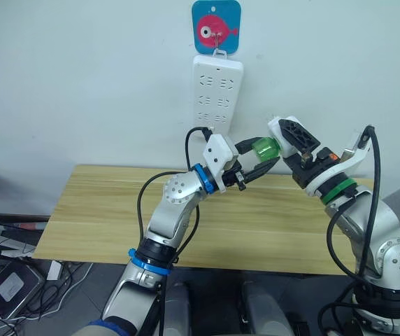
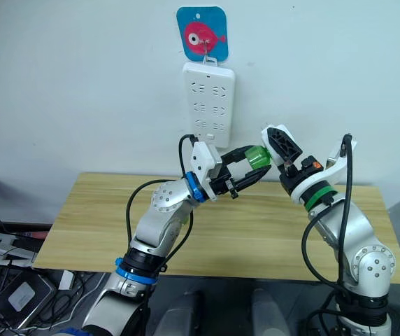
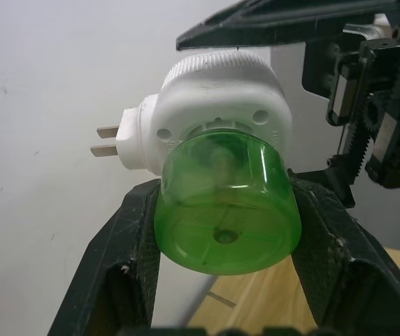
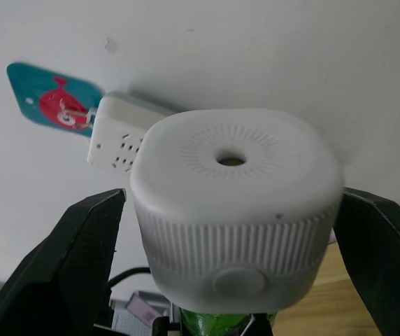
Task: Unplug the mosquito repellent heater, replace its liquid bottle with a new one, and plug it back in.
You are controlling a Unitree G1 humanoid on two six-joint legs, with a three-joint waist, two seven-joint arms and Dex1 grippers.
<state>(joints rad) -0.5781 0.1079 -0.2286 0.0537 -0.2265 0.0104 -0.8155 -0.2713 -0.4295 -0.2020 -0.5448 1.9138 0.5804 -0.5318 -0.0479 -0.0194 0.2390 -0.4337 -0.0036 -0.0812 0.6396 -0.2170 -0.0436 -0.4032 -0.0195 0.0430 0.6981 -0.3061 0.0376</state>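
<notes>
The left pincer [image 3: 221, 280] is clenched on the green liquid bottle [image 3: 226, 203], one black finger pressed against each side of its clear green body, as the left wrist view shows. The bottle is seated in the underside of the mosquito repellent heater [image 4: 235, 203], whose two plug prongs [image 3: 106, 140] stick out bare from one side, plugged into nothing. The right pincer [image 4: 228, 266] is open around the heater's white body: in the right wrist view its two black fingers stand at the ribbed sides of the unit, the round vented top with its middle hole turned toward that camera.

From the head views, both pincers meet in the air above the far edge of the wooden counter [image 1: 102, 217], the left arm reaching up from the left and the right arm from the right, with the heater and its bottle between them and clear of the counter. The white power strip [image 1: 217, 91] hangs upright on the wall just above and behind them, below a blue square hook plate with a pink fish [image 1: 216, 26]. The heater is near the strip's lower end but apart from it. Cables and a dark device [image 1: 8, 287] lie on the floor to the left of the counter.
</notes>
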